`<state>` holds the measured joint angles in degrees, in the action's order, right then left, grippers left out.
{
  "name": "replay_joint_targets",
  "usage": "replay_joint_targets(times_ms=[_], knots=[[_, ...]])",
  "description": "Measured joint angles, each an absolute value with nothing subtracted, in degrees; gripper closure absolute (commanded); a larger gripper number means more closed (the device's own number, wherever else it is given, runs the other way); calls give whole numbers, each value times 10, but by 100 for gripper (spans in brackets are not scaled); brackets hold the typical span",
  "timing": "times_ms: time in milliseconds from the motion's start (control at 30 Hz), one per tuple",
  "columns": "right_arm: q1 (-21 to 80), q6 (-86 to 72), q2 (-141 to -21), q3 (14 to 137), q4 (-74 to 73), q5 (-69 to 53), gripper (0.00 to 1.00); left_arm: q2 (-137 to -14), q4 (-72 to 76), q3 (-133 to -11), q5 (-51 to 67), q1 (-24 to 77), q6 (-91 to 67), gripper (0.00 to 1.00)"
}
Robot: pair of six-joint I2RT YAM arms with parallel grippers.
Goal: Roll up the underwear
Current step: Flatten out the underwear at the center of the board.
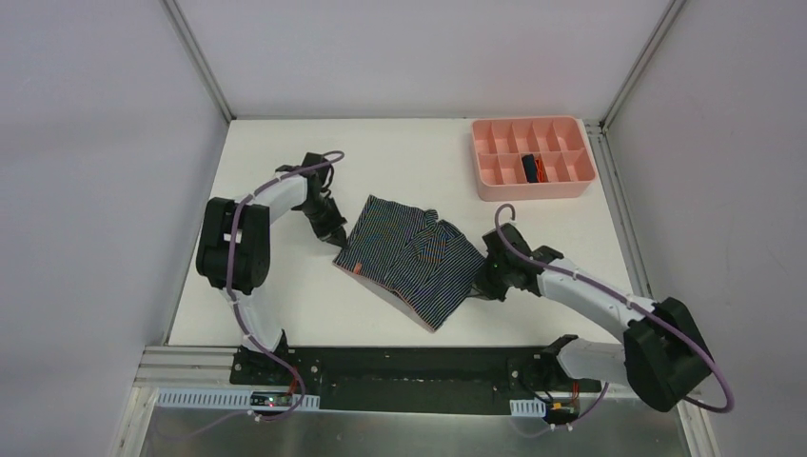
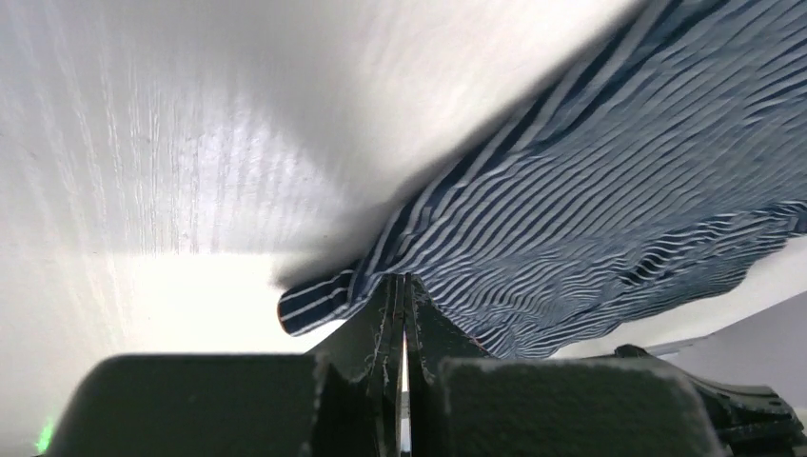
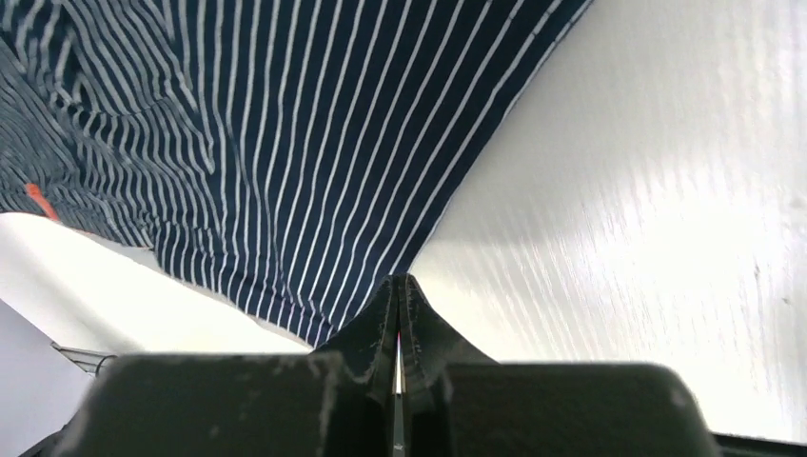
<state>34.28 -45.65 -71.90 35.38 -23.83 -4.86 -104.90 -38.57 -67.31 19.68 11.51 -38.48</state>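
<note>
The pink tray (image 1: 533, 191) sits at the far right corner of the white worktop (image 1: 285, 314). It is split into small boxes in two rows. One box in the near row, about the middle, holds the navy underwear (image 1: 531, 168), rolled up small with a bit of orange showing. The other boxes look bare. The roll is too small to read any letters on it.

The striped underwear (image 1: 409, 259) lies on the worktop, left of the tray and closer to the arm bases. It is spread out flat, turned at a slant, with wrinkles in the middle. A thin pink-orange edge runs along the side farthest from the tray.

The left arm (image 1: 276, 195) reaches to the corner of the cloth farthest from the tray. Its jaws are squeezed together, and the wrist view shows a striped corner (image 2: 319, 303) right at their tips, so they seem to pinch it. The right arm (image 1: 571, 286) reaches to the side of the cloth below the tray. Its jaws are pressed tight too, with the striped edge (image 3: 381, 238) meeting their tips.

From above, both arms cover the spots where the cloth is pinched. In the wrist views the cloth runs off the picture edges. A small orange mark (image 3: 36, 200) shows on the cloth, but I cannot tell what it is.
</note>
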Motion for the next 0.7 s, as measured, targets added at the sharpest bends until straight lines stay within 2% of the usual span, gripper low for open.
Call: replay_joint_targets(times_ms=[200,300,433,700], knots=[[354,-458,-663,403,-314,26,100,-1037,-415,-743,178,119,-362,100],[347,-445,-672,449,-326,53,94,-1001,-430,-741,171,136,-365,99],[330,-423,-726,502,-316,67,80,-957,-435,-722,160,193,-378,96],[299,-375,-876,547,-295,55,79,-953,-424,-647,161,274,-427,91]])
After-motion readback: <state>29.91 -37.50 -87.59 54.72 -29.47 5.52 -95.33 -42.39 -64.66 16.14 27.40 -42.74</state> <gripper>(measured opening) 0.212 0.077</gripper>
